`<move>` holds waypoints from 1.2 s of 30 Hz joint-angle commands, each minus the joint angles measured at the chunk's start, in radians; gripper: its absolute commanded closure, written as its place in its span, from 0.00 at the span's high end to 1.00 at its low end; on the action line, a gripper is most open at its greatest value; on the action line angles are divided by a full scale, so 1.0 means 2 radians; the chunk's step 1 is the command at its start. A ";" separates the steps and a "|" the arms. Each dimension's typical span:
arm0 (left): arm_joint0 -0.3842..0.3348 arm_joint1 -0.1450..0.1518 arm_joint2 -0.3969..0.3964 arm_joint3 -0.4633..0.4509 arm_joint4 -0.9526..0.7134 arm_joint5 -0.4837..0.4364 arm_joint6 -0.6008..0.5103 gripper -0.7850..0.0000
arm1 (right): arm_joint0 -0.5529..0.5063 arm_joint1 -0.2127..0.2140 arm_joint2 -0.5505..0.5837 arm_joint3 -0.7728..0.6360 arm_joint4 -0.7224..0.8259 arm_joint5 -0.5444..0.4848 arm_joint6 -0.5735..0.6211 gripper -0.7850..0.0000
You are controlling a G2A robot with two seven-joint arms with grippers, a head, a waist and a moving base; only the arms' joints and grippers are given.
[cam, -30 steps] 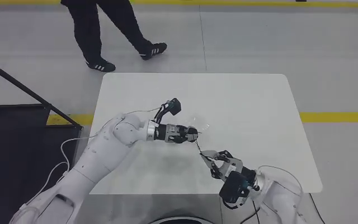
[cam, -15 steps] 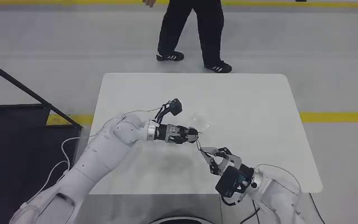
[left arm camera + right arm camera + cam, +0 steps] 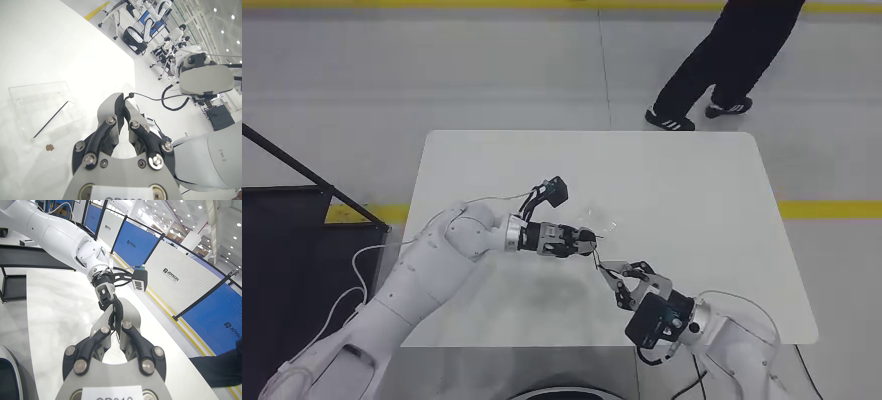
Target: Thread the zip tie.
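— Moved since a second ago: we note the right gripper (image 3: 612, 276) drawn a little inward, nearer the left gripper (image 3: 588, 240). From the top, a thin black zip tie (image 3: 597, 258) spans them over the matte white table (image 3: 702, 200).
— Left wrist?
— We find its pads pinched on the tie just beside its square head; a clear tray (image 3: 37, 98) lies nearby.
— Right wrist?
— Ribbed pads clamped on the strap; blue perforated panels (image 3: 140, 247) fence the hall.
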 commanded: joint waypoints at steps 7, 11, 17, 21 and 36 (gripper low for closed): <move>-0.001 0.000 -0.002 0.005 -0.005 0.000 -0.001 0.00 | -0.003 0.003 0.000 -0.004 -0.003 0.004 -0.003 0.00; -0.002 0.000 -0.001 0.005 -0.007 0.002 -0.003 0.00 | -0.002 0.004 -0.002 -0.004 -0.007 0.002 -0.002 0.00; -0.003 0.000 0.001 0.005 -0.008 0.003 -0.007 0.00 | 0.001 0.005 -0.007 -0.003 -0.008 0.002 0.001 0.00; -0.004 -0.001 0.003 0.005 -0.010 0.005 -0.011 0.00 | 0.001 0.006 -0.008 -0.004 -0.011 0.009 0.005 0.00; -0.006 -0.001 0.003 0.005 -0.010 0.009 -0.013 0.00 | -0.001 0.009 -0.012 -0.006 -0.012 0.019 0.010 0.00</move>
